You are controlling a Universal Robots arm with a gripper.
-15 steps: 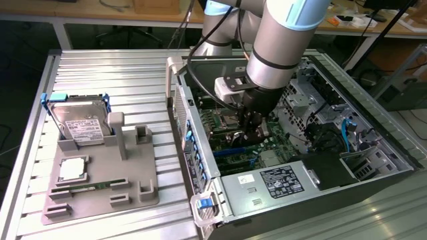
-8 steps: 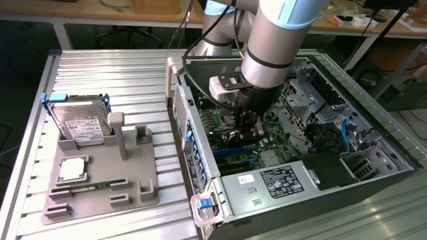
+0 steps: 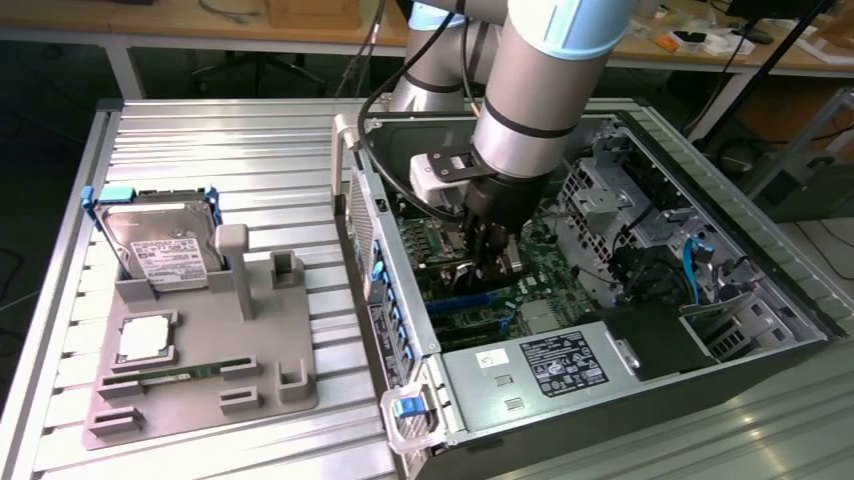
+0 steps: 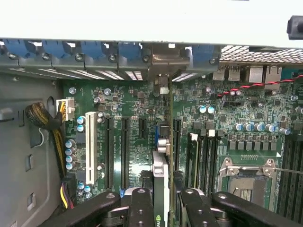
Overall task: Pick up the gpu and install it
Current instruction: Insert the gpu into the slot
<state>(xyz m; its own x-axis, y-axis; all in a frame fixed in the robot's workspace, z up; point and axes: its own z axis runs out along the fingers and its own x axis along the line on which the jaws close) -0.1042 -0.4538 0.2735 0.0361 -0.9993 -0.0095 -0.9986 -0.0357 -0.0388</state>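
Note:
My gripper (image 3: pixel 489 243) is down inside the open computer case (image 3: pixel 727 225), over the green motherboard (image 3: pixel 523 300). In the wrist view its two black fingers (image 4: pixel 142 204) are shut on the gpu (image 4: pixel 161 172), a thin card seen edge-on with a silver and black face. The card stands upright between the long black expansion slots (image 4: pixel 125 151) and the memory slots (image 4: pixel 201 156). Its far end points at the case's rear wall with the blue slot clips (image 4: pixel 128 49). Whether its lower edge sits in a slot is hidden by the card itself.
On the ribbed metal table (image 3: pixel 227 140) at the exterior view's left stands a grey fixture (image 3: pixel 267 370) holding a hard drive (image 3: pixel 160 245), a small silver square part (image 3: pixel 144 338) and a green RAM stick (image 3: pixel 174 372). The power supply (image 3: pixel 561 360) and drive cages (image 3: pixel 601 190) crowd the case interior.

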